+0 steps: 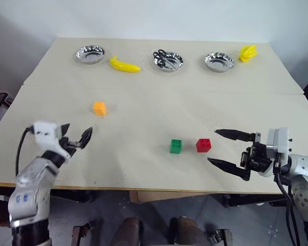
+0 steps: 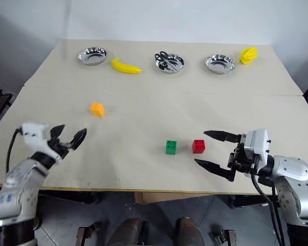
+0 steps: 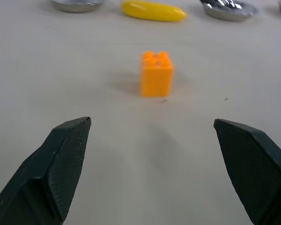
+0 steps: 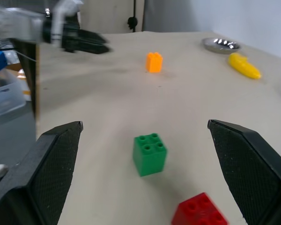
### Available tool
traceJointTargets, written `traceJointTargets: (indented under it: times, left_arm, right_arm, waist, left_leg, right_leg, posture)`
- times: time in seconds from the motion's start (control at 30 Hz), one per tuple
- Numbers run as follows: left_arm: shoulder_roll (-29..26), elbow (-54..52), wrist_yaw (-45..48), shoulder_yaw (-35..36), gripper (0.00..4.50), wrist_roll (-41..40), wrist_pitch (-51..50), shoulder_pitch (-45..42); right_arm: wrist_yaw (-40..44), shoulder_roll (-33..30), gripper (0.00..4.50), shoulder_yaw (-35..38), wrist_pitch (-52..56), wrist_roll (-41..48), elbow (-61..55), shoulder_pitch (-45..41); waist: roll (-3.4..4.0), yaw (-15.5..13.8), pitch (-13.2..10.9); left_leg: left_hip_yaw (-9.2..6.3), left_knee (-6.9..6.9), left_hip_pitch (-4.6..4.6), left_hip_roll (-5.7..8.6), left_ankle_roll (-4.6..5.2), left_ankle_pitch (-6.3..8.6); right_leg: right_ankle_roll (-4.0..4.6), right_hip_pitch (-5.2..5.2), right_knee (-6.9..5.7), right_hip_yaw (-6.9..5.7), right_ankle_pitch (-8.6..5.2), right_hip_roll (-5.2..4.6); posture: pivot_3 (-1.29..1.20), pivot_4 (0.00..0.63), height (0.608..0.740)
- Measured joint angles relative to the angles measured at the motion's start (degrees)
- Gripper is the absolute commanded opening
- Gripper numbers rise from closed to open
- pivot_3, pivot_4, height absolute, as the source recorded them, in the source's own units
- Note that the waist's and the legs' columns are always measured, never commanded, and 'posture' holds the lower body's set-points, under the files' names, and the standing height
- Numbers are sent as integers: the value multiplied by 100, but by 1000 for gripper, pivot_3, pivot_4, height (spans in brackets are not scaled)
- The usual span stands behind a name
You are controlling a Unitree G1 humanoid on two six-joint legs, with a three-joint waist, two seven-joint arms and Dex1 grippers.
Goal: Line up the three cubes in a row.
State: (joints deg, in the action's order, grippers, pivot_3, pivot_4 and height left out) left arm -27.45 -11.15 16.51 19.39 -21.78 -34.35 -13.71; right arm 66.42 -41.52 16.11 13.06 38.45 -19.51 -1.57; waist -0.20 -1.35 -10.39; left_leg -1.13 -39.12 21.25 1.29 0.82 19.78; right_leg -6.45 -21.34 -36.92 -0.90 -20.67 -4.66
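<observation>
Cubes not yet in a row: two paired near the front of the table [image 1: 143,169], one stray.

Green cube [image 1: 176,146] and red cube [image 1: 204,145] sit just beside each other, apart by a small gap, already forming the start of a line. Orange cube [image 1: 99,108] lies well apart, at about ten o'clock from the green one, so it is likely the piece to bring over. Left gripper [image 1: 76,137] hovers at roughly seven o'clock from the orange cube, jaws wide and empty, aimed at it as if lining up a grasp. Right gripper [image 1: 227,149], at three o'clock of the red cube, also holds its jaws wide and empty, facing the pair.
</observation>
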Motion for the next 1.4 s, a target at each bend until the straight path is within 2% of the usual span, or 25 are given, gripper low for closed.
traceJointTargets:
  times: [0.17, 0.27, 0.4, 0.53, 0.73, 0.87, 1.1, 1.3, 1.4]
  left_arm:
    - [-314, 604, -407, -525, 4473, 280, -1335, -1247]
    - [-319, 952, -484, -721, 4473, 392, -1630, -1746]
    - [-78, 1604, -674, -807, 4473, 566, -1567, -2382]
    - [-20, 2079, -652, -905, 4473, 665, -1535, -2538]
    - [57, 3250, -590, -930, 4473, 857, -933, -3132]
    - [90, 3881, -394, -973, 3630, 916, -549, -3446]
    - [92, 4179, -192, -1167, 1526, 1082, -538, -3581]
    - [-27, 3878, 197, -1138, 1531, 1047, -377, -3389]
    - [-194, 3580, 1070, -1162, 1531, 861, 150, -3115]
  right_arm:
    - [40, -130, 4500, -17, 367, 217, -162, 105]
    - [78, -169, 4500, -8, 466, 332, -312, 186]
    - [150, -352, 4500, 212, 461, 387, -403, 223]
    - [176, -421, 4500, 466, 459, 436, -402, 362]
    - [134, -407, 4500, 510, 445, 447, -508, 636]
    - [96, -379, 4500, 509, 437, 446, -512, 672]
    - [25, -371, 4500, 504, 437, 445, -525, 673]
    - [-70, -301, 4500, 486, 436, 439, -576, 742]
    - [-86, -304, 4500, 505, 435, 432, -578, 782]
  waist:
    - [-1, 55, 1]
    - [-1, 44, 1]
    - [-2, -3, 1]
    - [-3, -7, 1]
    - [-6, -12, -1]
    - [-7, -11, 0]
    - [-7, -6, -1]
    - [-7, -4, -1]
    - [-7, -3, -1]
  left_leg:
    - [4, 5, 5, -2, -2, -1]
    - [4, 3, 8, -2, -3, -1]
    - [5, -2, 7, 0, -3, -1]
    - [4, 1, 8, 0, -4, -1]
    - [6, -5, 9, 0, -5, -2]
    - [6, -4, 10, 1, -5, -2]
    - [6, -4, 10, 0, -5, -2]
    - [5, -5, 10, 0, -6, -3]
    - [4, -4, 10, -1, -7, -3]
  right_leg:
    - [0, -13, -21, 1, 0, 6]
    - [-1, -14, -20, 1, 0, 5]
    - [-2, -13, -10, 2, 1, 4]
    - [-2, -15, -15, -1, 1, 5]
    - [-3, -14, -12, -2, 1, 5]
    - [-3, -14, -16, -5, 1, 5]
    - [-3, -15, -21, -5, 2, 5]
    - [-3, -16, -24, -5, 2, 4]
    - [-3, -16, -19, -6, 1, 4]
  posture:
    - [0, 150, 740]
    - [0, 150, 740]
    - [0, 150, 740]
    - [0, 150, 740]
    - [0, 150, 740]
    - [0, 150, 740]
    - [0, 150, 740]
    - [0, 150, 740]
    - [0, 150, 740]
